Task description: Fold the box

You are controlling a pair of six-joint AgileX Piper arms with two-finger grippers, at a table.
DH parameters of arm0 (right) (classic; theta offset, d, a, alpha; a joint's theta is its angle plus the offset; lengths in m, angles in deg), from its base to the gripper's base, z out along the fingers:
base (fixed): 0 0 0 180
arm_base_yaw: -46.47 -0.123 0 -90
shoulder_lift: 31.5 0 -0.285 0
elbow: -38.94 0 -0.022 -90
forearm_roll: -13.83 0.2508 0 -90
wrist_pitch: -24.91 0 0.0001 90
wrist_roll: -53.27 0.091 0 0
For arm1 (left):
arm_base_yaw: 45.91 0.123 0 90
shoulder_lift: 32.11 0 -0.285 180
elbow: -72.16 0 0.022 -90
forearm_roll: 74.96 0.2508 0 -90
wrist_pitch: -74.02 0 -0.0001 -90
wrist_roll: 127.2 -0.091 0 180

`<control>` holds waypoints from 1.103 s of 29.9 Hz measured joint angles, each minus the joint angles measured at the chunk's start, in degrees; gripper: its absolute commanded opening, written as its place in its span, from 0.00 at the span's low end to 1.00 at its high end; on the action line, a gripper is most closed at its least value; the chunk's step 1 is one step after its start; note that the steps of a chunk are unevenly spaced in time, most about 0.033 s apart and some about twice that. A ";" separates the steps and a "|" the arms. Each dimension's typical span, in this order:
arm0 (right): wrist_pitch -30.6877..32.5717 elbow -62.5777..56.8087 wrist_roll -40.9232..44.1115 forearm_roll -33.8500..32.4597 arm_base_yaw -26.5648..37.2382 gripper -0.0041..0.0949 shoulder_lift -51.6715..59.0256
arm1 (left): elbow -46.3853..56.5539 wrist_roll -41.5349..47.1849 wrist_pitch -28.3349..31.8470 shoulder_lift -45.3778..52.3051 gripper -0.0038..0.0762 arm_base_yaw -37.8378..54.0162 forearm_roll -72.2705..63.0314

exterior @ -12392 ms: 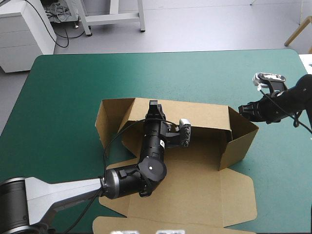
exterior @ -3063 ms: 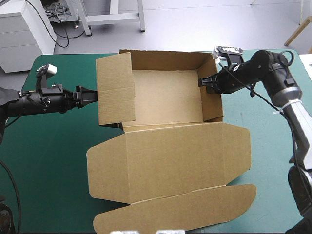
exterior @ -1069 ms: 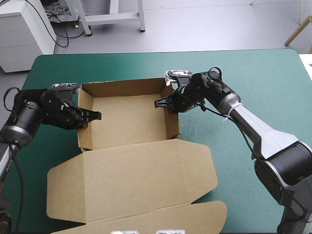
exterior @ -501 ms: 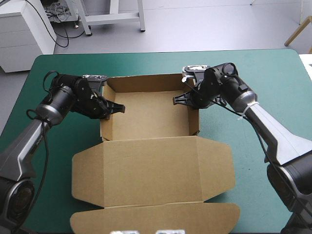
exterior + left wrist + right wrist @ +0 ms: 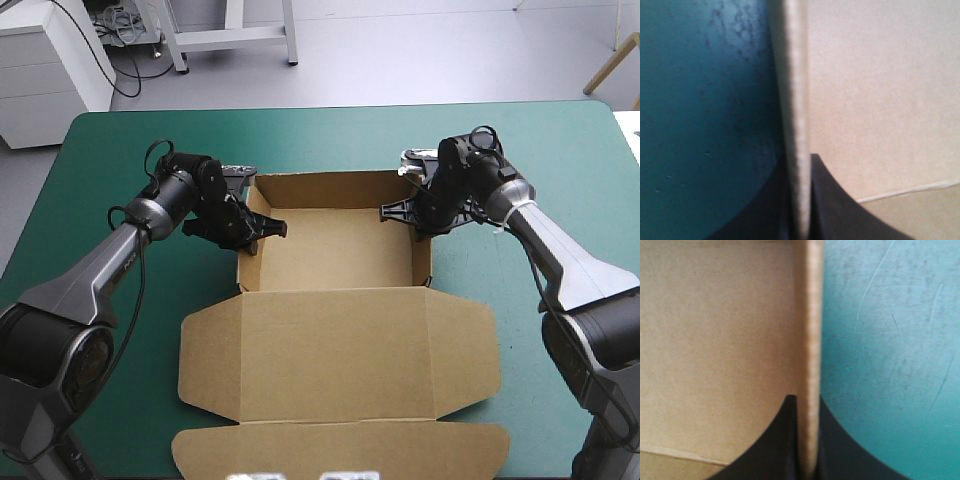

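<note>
The brown box stands as an open tray in the middle of the teal-green table, its lid lying flat toward the near edge. My left gripper is shut on the tray's left wall; in the left wrist view the wall's edge runs up between the black fingers. My right gripper is shut on the right wall, whose edge likewise rises between its fingers. The tray's inside lies to one side of each wall, the cover to the other.
Bare teal-green cover surrounds the box on the left, right and far sides. The lid's front flap reaches almost to the table's near edge.
Both grippers, still holding the side walls, have carried the box to the right and a little nearer since just before. Much earlier the box lay half-raised and the grippers were elsewhere.
</note>
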 measured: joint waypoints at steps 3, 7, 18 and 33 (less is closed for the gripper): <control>0.00 0.12 -0.13 0.30 0.06 0.05 -1.75 | -0.05 0.00 -0.11 0.00 0.04 0.00 -0.10; 0.41 0.56 -0.20 -2.30 -0.98 0.29 -1.87 | -0.10 -2.87 -0.15 0.00 0.05 0.05 -0.64; 2.10 2.27 1.92 -10.66 -4.20 0.56 -2.30 | -0.10 -15.59 -0.92 0.00 0.71 0.21 -2.59; 2.21 2.32 2.28 -5.95 -4.10 0.56 -2.48 | -0.60 -16.90 -1.05 -0.05 0.90 0.21 -2.84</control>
